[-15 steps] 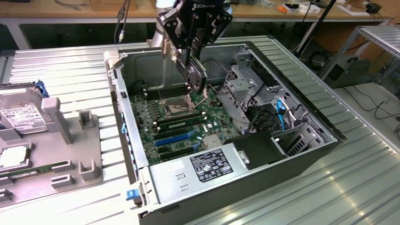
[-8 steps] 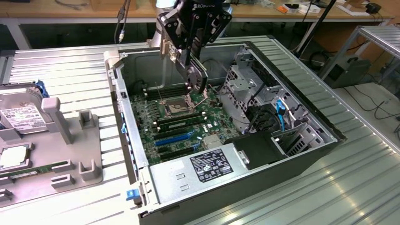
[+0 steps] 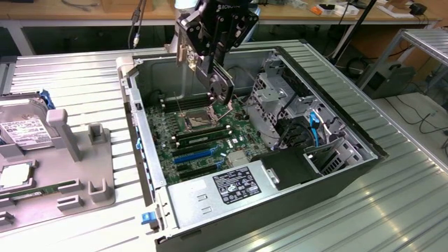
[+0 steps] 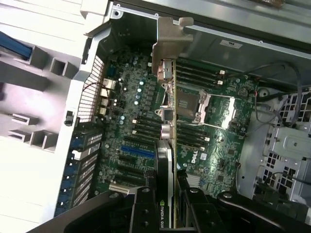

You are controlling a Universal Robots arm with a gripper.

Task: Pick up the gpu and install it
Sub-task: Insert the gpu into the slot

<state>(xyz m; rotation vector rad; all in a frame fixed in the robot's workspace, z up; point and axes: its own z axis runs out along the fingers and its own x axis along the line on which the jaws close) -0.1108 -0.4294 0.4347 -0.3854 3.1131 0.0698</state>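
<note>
Over at the exterior view's left, a grey holder (image 3: pixel 77 157) carries a hard drive (image 3: pixel 24 128) with a white label. Next to it the open computer case (image 3: pixel 144 136) lies on its side, with the motherboard (image 3: pixel 203 139) facing up. The gripper (image 3: pixel 212 63) hangs above the board's far end, its claw pinching the gpu (image 3: pixel 225 86) edge-on over the sockets. Seen from the wrist, the fingers (image 4: pixel 141 212) flank the card, and its silvery bracket (image 4: pixel 171 41) is at the end away from them. Further right stands the metal drive cage (image 3: pixel 276 94).

Black end effector (image 3: pixel 210 65) of flat bolted plates, white lettering near its top, round screw holes
</note>
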